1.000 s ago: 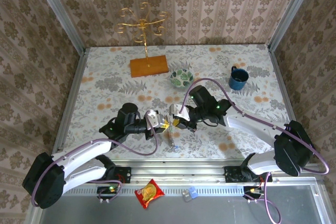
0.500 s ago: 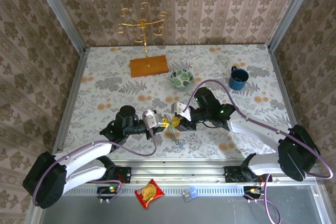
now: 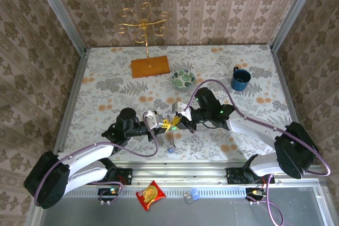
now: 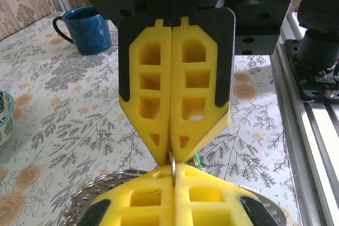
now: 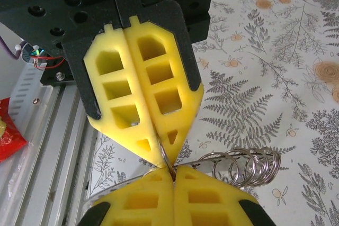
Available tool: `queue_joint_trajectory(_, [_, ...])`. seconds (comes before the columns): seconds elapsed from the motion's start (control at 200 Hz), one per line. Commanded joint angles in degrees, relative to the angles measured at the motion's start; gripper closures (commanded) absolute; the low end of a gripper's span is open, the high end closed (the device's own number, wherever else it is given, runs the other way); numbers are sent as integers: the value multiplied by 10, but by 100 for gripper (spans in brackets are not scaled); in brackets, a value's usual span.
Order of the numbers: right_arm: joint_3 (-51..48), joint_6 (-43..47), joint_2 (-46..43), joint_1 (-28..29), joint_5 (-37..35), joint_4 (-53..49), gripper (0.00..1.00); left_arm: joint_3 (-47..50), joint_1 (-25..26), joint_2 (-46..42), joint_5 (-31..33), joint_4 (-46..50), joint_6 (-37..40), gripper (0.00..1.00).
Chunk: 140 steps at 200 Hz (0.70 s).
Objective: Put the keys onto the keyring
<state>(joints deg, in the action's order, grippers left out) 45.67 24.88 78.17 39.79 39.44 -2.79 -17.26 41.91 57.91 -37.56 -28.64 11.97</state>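
Note:
My left gripper [image 3: 164, 124] and right gripper [image 3: 177, 122] meet tip to tip above the near middle of the table. Each is shut on the same thin metal ring [image 4: 172, 161], a small split ring of the keyring. In the left wrist view my left gripper [image 4: 173, 169] faces the right gripper [image 4: 172, 154]. The keyring's flat grey band [image 4: 79, 205] lies under the fingers, with several small rings [image 5: 249, 165] strung on it. The keys hang below the grip; a blue head [image 3: 170, 151] is lowest and a green head [image 4: 199, 159] peeks out behind the right fingers.
A blue mug [image 3: 240, 79] stands at the right rear and a patterned bowl [image 3: 183, 79] behind the grippers. A gold stand on a wooden base [image 3: 150, 67] is at the back. The metal rail [image 3: 212, 173] runs along the near edge, with a red packet [image 3: 151, 194] beyond it.
The right gripper let go for a moment and has shut again on the small ring. The dangling keys have swung left, so the blue head now hangs straight under the grip.

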Motion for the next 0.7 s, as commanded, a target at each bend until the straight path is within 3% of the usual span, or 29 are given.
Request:
queue_joint_trajectory(0.0, [12,12,4,4,19,-2,100,1,2,-3,-9,-38,-5,97])
queue_joint_trajectory(0.085, [31,42,1,5,6,-52,100,-10,2,-12,3,9,13,78])
queue_joint_trajectory(0.23, [76,98,9,13,-27,-147,100,-49,1,-18,17,120,52,75])
queue_joint_trajectory(0.435, [118,139,27,33,-56,-208,100,-75,2,-11,19,175,80,81])
queue_joint_trajectory(0.54, [135,148,32,44,-60,-224,100,-89,1,-2,16,195,93,87])
queue_joint_trajectory(0.62, [137,144,30,45,-52,-216,100,-100,2,4,12,217,106,100])
queue_joint_trajectory(0.695, [132,141,27,45,-54,-210,100,-102,1,6,11,222,109,100])
